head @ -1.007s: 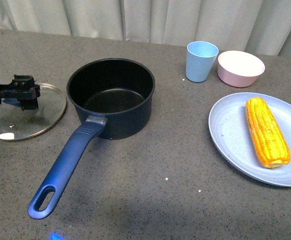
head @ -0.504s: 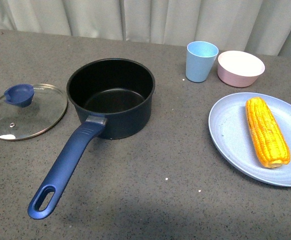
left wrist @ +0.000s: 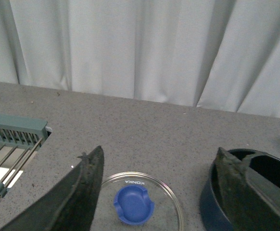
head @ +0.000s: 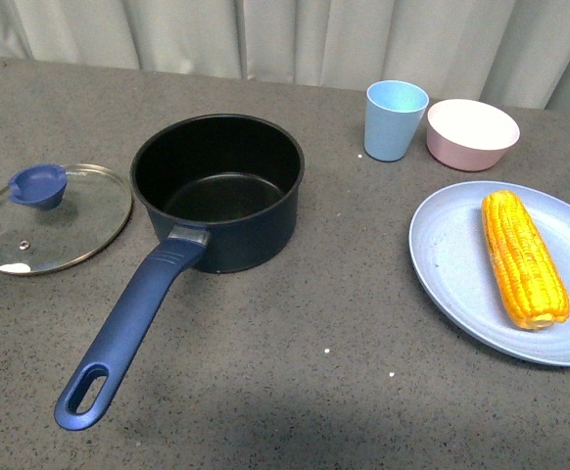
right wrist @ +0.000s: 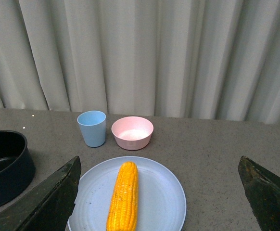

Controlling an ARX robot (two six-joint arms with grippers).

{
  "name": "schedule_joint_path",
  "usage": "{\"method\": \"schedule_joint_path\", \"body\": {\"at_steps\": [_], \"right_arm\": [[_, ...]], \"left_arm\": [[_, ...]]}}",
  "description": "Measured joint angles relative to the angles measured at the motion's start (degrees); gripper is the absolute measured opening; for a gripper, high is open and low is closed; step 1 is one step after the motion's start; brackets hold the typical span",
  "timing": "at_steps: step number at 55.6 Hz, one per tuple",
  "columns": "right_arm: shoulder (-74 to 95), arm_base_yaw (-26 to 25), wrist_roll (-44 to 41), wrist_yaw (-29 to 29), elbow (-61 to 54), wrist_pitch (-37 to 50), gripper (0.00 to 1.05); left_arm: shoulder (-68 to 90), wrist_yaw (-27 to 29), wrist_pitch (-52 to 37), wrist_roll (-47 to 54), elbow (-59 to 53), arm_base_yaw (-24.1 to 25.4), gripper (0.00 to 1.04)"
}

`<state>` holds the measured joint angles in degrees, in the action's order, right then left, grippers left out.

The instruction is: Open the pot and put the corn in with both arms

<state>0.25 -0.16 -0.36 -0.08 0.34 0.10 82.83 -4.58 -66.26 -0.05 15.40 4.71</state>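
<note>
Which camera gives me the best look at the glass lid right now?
The front view: the whole glass lid lies flat beside the pot, knob up. The left wrist view shows it cut off at the frame edge, and the right wrist view misses it.

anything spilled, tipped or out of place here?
Nothing stands out. The pot stands upright and empty, its glass lid flat on the table beside it, knob up. The corn lies whole on the plate; cup and bowl are upright.
</note>
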Motion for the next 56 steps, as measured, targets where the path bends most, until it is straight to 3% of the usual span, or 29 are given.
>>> {"method": "schedule_joint_path", "body": {"at_steps": [11, 17, 56], "right_arm": [[0.0, 0.0, 0.02, 0.02, 0.0, 0.0, 0.96], [0.0, 0.0, 0.0, 0.0, 0.0, 0.0, 0.96], [0.0, 0.0, 0.02, 0.0, 0.0, -0.02, 0.96]], "left_arm": [[-10.54, 4.15, 3.78, -0.04, -6.49, -3.34, 0.21], [-15.23, 4.35, 6.27, -0.11, -8.66, -4.59, 0.04], [-46.38, 4.59, 30.53, -0.11, -14.25, -4.61, 0.04]]}}
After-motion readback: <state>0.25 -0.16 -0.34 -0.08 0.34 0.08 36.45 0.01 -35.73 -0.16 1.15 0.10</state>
